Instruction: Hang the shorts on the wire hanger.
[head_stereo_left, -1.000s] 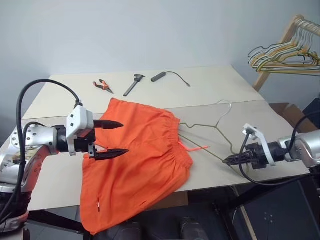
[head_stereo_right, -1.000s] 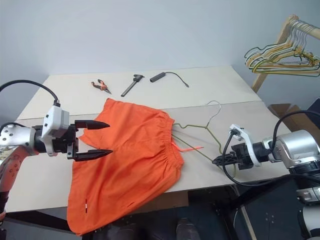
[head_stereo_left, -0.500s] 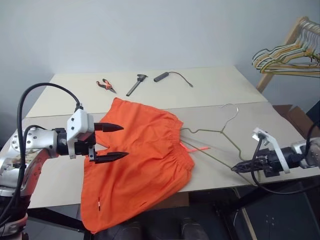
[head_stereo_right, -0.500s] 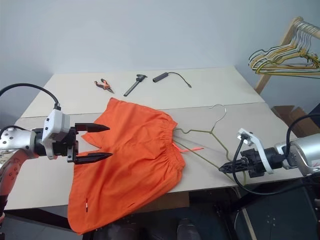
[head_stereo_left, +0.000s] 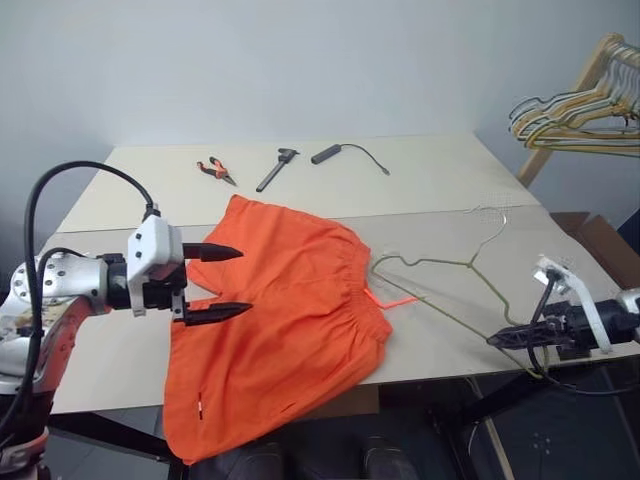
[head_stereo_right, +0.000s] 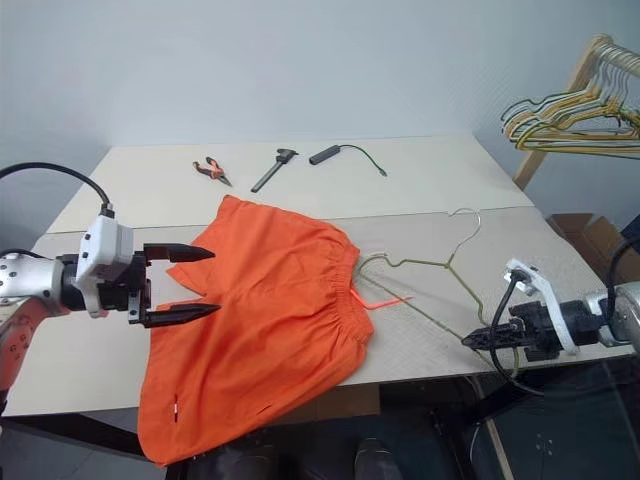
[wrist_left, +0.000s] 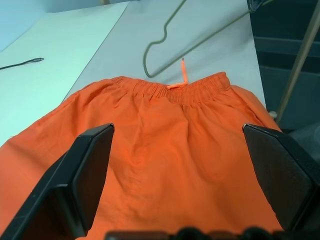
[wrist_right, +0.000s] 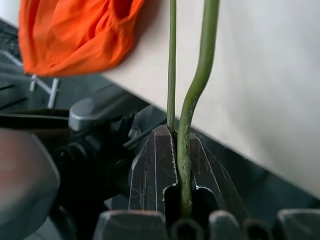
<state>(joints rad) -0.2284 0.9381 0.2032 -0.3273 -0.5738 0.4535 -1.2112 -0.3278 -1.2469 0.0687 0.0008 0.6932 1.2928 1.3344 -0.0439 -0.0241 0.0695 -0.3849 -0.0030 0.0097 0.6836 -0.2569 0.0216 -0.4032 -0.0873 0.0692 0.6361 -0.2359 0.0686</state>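
Note:
The orange shorts (head_stereo_left: 280, 300) lie flat on the table, one leg hanging over the front edge, the drawstring (head_stereo_left: 395, 300) pointing right. To their right lies the olive wire hanger (head_stereo_left: 440, 262), its near end just off the waistband and its hook (head_stereo_left: 495, 213) towards the back. My right gripper (head_stereo_left: 492, 340) is shut on the hanger's right corner beyond the table's front edge; the right wrist view shows the wire (wrist_right: 192, 95) pinched between the fingers (wrist_right: 150, 170). My left gripper (head_stereo_left: 245, 280) hovers open over the shorts' left part, fingers (wrist_left: 85, 170) wide apart, nothing between them.
Orange-handled pliers (head_stereo_left: 212, 169), a black tool (head_stereo_left: 274, 170) and a black cylinder with a cable (head_stereo_left: 325, 154) lie at the table's back. A wooden rack with a bunch of wire hangers (head_stereo_left: 580, 105) stands at the right, a cardboard box (head_stereo_left: 600, 240) below it.
My right gripper has drawn back to the right, dragging the hanger with it away from the shorts' waistband. The left gripper has stayed in place. The camera has shifted slightly.

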